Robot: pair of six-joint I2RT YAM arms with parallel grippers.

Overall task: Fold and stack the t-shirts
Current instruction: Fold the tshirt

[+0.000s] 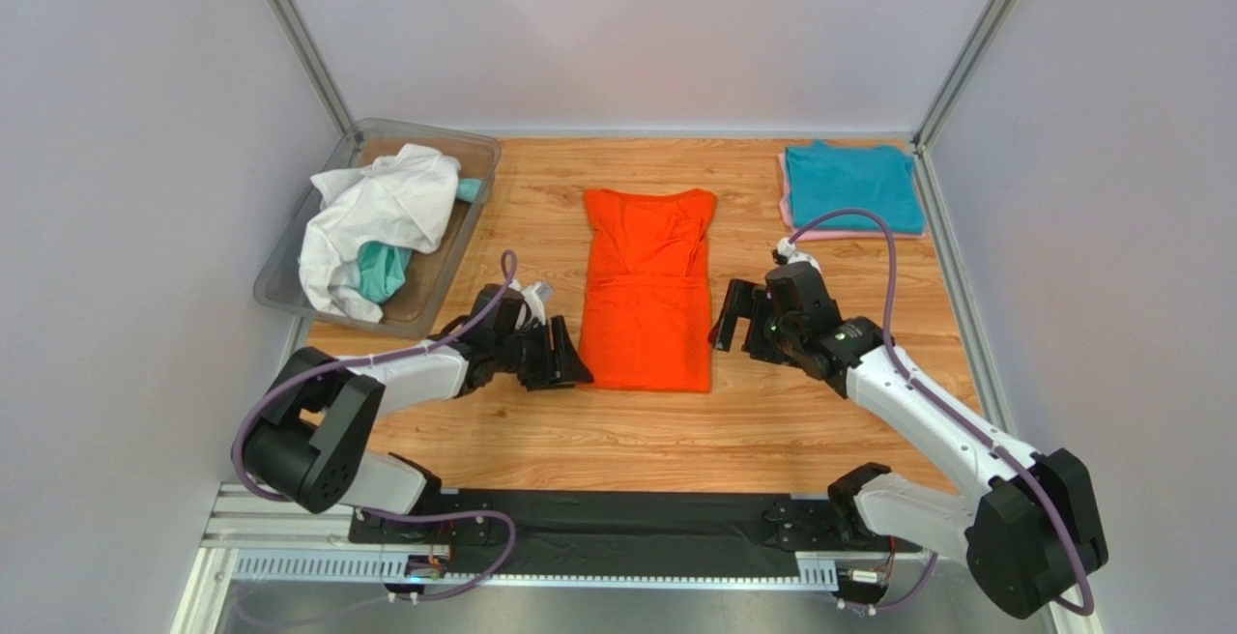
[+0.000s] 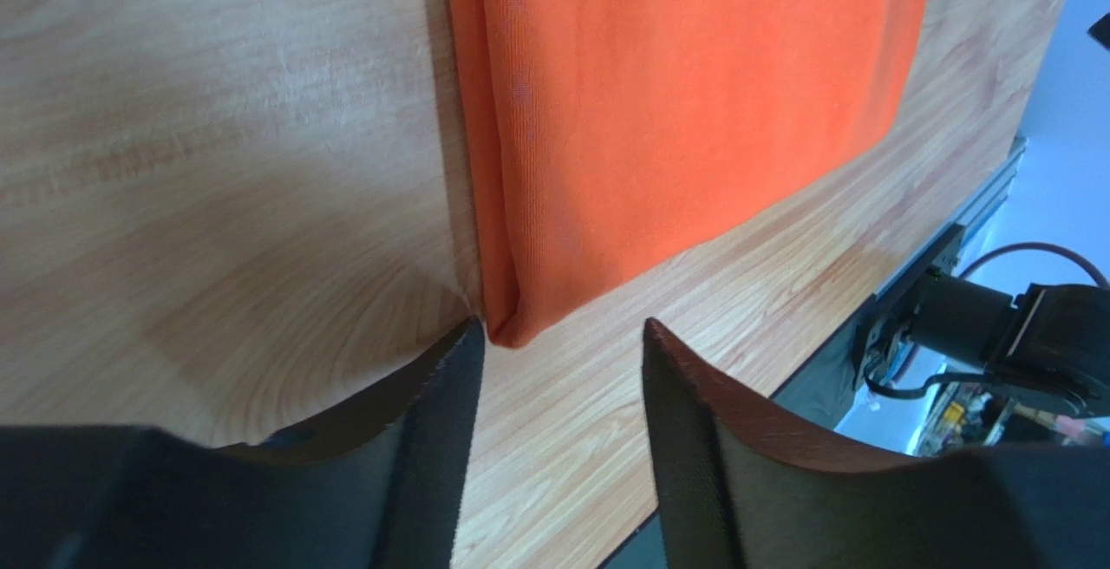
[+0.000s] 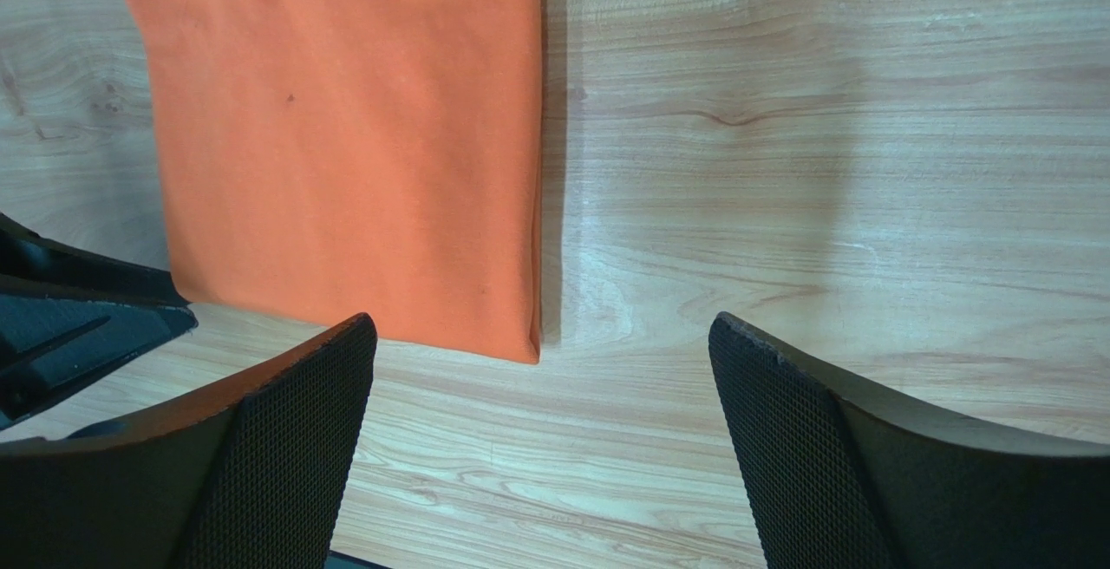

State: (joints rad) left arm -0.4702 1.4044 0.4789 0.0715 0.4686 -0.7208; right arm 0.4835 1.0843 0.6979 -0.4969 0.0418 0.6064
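The orange t-shirt lies flat mid-table, folded into a long narrow strip. My left gripper is low at its near-left corner. In the left wrist view its jaws stand partly apart with only wood between them, and the corner of the orange cloth sits just past the left fingertip. My right gripper is beside the strip's right edge, wide open. In the right wrist view the near-right corner of the orange cloth lies just ahead of the fingers, untouched.
A folded teal t-shirt rests on a folded pink one at the back right. A clear plastic bin at the back left holds a crumpled white t-shirt and a teal one. Grey walls enclose the table.
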